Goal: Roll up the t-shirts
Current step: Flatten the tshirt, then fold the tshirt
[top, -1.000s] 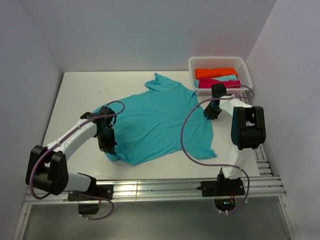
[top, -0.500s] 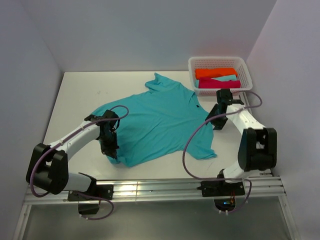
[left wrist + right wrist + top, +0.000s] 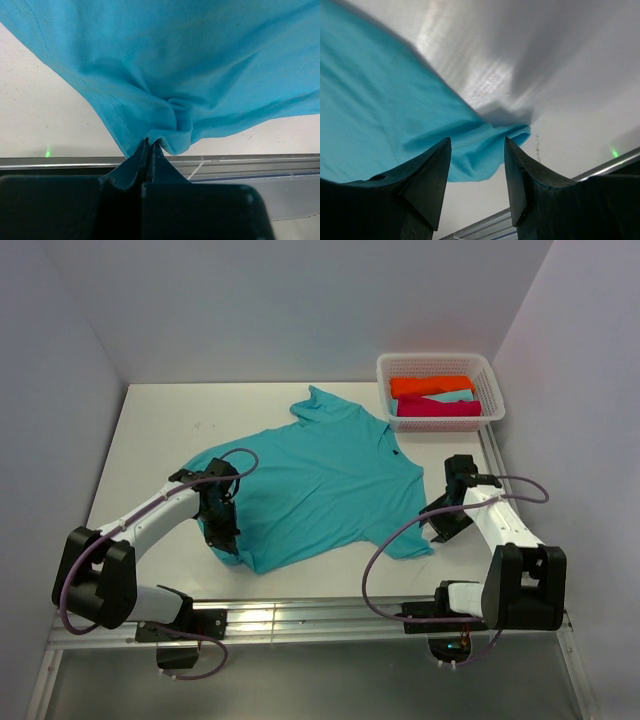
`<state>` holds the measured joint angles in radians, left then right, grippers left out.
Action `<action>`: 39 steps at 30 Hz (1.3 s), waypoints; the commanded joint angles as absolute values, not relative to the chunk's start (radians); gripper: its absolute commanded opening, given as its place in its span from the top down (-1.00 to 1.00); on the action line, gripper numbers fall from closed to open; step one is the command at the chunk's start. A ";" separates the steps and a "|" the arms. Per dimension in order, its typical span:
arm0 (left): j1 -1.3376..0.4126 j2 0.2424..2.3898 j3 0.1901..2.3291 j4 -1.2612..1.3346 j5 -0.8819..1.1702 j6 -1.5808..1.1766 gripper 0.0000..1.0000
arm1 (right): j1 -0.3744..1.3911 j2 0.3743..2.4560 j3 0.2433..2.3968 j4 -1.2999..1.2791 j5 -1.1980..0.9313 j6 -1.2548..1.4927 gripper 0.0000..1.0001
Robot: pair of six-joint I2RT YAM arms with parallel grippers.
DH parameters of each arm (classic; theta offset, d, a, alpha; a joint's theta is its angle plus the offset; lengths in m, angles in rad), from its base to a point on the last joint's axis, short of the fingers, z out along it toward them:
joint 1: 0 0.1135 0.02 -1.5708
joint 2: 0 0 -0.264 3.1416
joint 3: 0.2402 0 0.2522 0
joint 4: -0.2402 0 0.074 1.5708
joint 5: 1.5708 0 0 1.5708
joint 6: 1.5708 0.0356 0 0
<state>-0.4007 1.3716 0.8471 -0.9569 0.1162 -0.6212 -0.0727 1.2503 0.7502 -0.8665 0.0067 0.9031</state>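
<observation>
Fabric looks soft and thin: the teal t-shirt [image 3: 320, 475] lies spread flat on the white table [image 3: 160, 430], puckered where the left gripper [image 3: 148, 146] pinches its near hem tight. Over the other bottom corner the right gripper [image 3: 477, 145] hangs spread wide, holding nothing. Bright rolled shirts [image 3: 435, 397] sit half-hidden in the mesh basket [image 3: 487, 375]. Its dark neck label [image 3: 393, 452] is too small to read.

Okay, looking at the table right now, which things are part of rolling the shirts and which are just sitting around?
For the job: teal t-shirt, spread out, its near hem pinched by the left gripper; right gripper, open at its other near corner; orange bundle, pale aqua bundle, magenta bundle.
Just there: white mesh basket holding those bundles; table.
</observation>
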 commanded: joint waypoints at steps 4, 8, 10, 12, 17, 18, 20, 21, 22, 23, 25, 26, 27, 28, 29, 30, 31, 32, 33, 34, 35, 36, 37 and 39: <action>-0.403 1.370 0.887 -0.940 0.147 -0.592 0.99 | -0.078 1.132 0.684 -0.963 0.055 1.054 -0.07; -0.403 1.373 0.893 -0.939 0.153 -0.571 0.99 | -0.078 1.068 0.649 -0.996 0.072 1.092 -0.03; -0.403 1.376 0.899 -0.933 0.156 -0.563 0.99 | -0.078 1.055 0.614 -0.976 0.077 1.115 -0.01; -0.403 1.385 0.905 -0.934 0.155 -0.548 0.99 | -0.078 1.057 0.585 -0.945 0.067 1.133 0.01; -0.402 1.394 0.914 -0.939 0.147 -0.523 0.99 | -0.078 1.091 0.561 -0.902 0.081 1.160 0.05; -0.402 1.396 0.916 -0.937 0.150 -0.522 0.99 | -0.078 1.091 0.557 -0.899 0.081 1.163 0.05; -0.402 1.396 0.916 -0.937 0.155 -0.519 0.99 | -0.078 1.092 0.548 -0.879 0.081 1.172 0.07; -0.402 1.397 0.917 -0.940 0.155 -0.520 0.99 | -0.078 1.091 0.539 -0.868 0.083 1.178 0.07; -0.402 1.397 0.919 -0.940 0.153 -0.519 0.99 | -0.078 1.088 0.537 -0.864 0.093 1.183 0.07; -0.402 1.396 0.922 -0.940 0.152 -0.517 0.99 | -0.078 1.080 0.535 -0.859 0.095 1.184 0.07; -0.402 1.396 0.922 -0.942 0.155 -0.515 0.99 | -0.078 1.077 0.541 -0.865 0.104 1.184 0.07; -0.402 1.396 0.922 -0.943 0.155 -0.514 0.99 | -0.078 1.072 0.545 -0.867 0.106 1.187 0.07; -0.402 1.396 0.922 -0.942 0.156 -0.512 0.99 | -0.078 1.071 0.551 -0.867 0.107 1.184 0.07; -0.402 1.396 0.920 -0.940 0.158 -0.512 0.99 | -0.078 1.068 0.555 -0.873 0.112 1.186 0.06; -0.402 1.396 0.919 -0.940 0.160 -0.514 0.99 | -0.078 1.060 0.560 -0.874 0.118 1.187 0.06; -0.402 1.396 0.919 -0.939 0.161 -0.514 0.99 | -0.078 1.058 0.566 -0.874 0.120 1.187 0.06; -0.402 1.397 0.919 -0.939 0.161 -0.512 0.99 | -0.078 1.055 0.572 -0.882 0.121 1.189 0.05; -0.402 1.404 0.922 -0.939 0.161 -0.511 0.99 | -0.077 1.048 0.580 -0.885 0.129 1.190 0.05; -0.402 1.407 0.922 -0.937 0.163 -0.509 0.99 | -0.078 1.046 0.580 -0.881 0.127 1.190 0.05; -0.402 1.408 0.923 -0.937 0.164 -0.509 0.99 | -0.078 1.046 0.580 -0.877 0.129 1.193 0.04; -0.400 1.410 0.926 -0.936 0.166 -0.508 0.99 | -0.078 1.046 0.578 -0.873 0.132 1.193 0.04; -0.402 1.411 0.928 -0.937 0.166 -0.506 0.99 | -0.078 1.052 0.578 -0.867 0.129 1.193 0.04; -0.402 1.416 0.931 -0.937 0.163 -0.505 0.99 | -0.078 1.067 0.574 -0.856 0.127 1.193 0.04; -0.402 1.420 0.934 -0.939 0.164 -0.503 0.99 | -0.078 1.086 0.561 -0.830 0.120 1.195 0.04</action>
